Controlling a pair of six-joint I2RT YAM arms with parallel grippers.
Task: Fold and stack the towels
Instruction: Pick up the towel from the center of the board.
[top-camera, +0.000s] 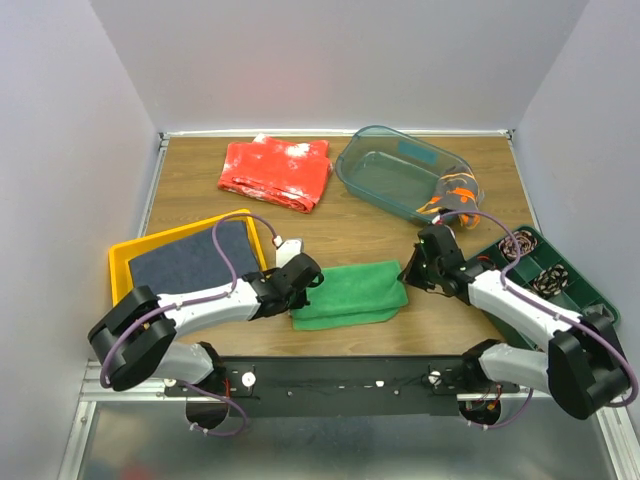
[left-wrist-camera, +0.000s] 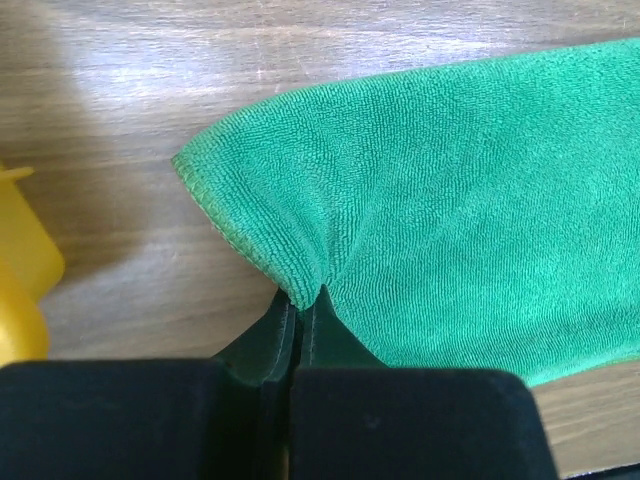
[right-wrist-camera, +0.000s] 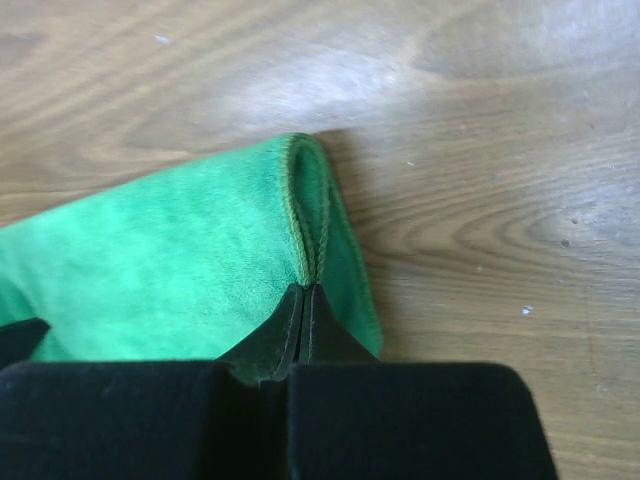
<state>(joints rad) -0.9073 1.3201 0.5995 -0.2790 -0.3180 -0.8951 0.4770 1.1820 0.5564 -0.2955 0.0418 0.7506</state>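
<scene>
A bright green towel (top-camera: 352, 292) lies folded on the wooden table between both arms. My left gripper (top-camera: 312, 284) is shut on its left edge; in the left wrist view the jaws (left-wrist-camera: 305, 298) pinch a pucker of the green towel (left-wrist-camera: 450, 220). My right gripper (top-camera: 408, 272) is shut on the right end; the right wrist view shows its tips (right-wrist-camera: 305, 290) clamping the doubled hem of the green towel (right-wrist-camera: 180, 260). A dark navy towel (top-camera: 195, 260) lies flat in the yellow tray (top-camera: 120, 268). A dark grey towel with orange markings (top-camera: 452, 192) hangs in the clear tub (top-camera: 400, 170).
A red white-speckled cloth (top-camera: 275, 172) lies at the back of the table. A dark green tray (top-camera: 585, 290) holding small dark items sits at the right edge. The yellow tray's corner (left-wrist-camera: 20, 270) is close to the left of my left gripper.
</scene>
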